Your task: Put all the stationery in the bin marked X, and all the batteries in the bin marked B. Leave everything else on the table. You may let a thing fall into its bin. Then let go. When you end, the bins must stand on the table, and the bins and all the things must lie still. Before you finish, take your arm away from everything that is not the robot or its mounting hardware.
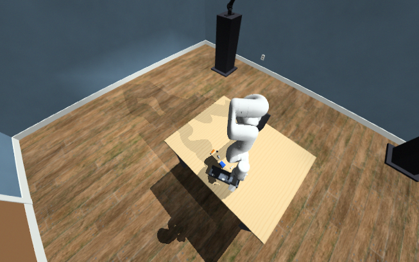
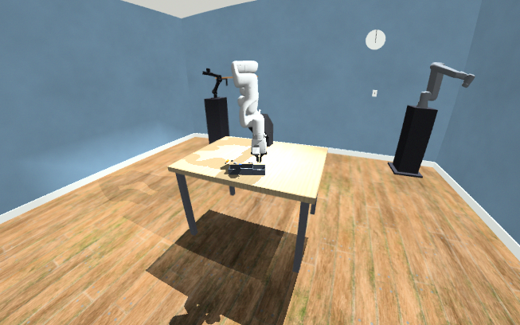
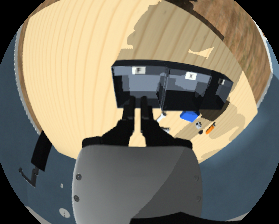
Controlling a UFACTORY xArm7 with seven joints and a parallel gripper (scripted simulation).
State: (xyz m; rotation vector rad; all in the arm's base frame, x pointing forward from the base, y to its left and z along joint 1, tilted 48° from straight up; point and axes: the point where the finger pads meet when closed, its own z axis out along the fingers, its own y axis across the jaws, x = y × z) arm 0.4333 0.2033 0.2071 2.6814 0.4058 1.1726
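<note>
Bin X is the middle box in a dark row of three, and the row sits on the wooden table. The end box on one side has a tag too small to read for sure. The gripper points down at the box on the other end. Its two fingers are almost together, with just a little gap, and they look like they have hold of nothing. I cannot tell if the tips touch the box. The big white arm bends high up over the table. A blue thing lies near the row, outside it. An orange thing is farther out, near a small gray thing and a tiny dark one. A little white thing lies just beside the boxes. I cannot tell which are batteries.
</note>
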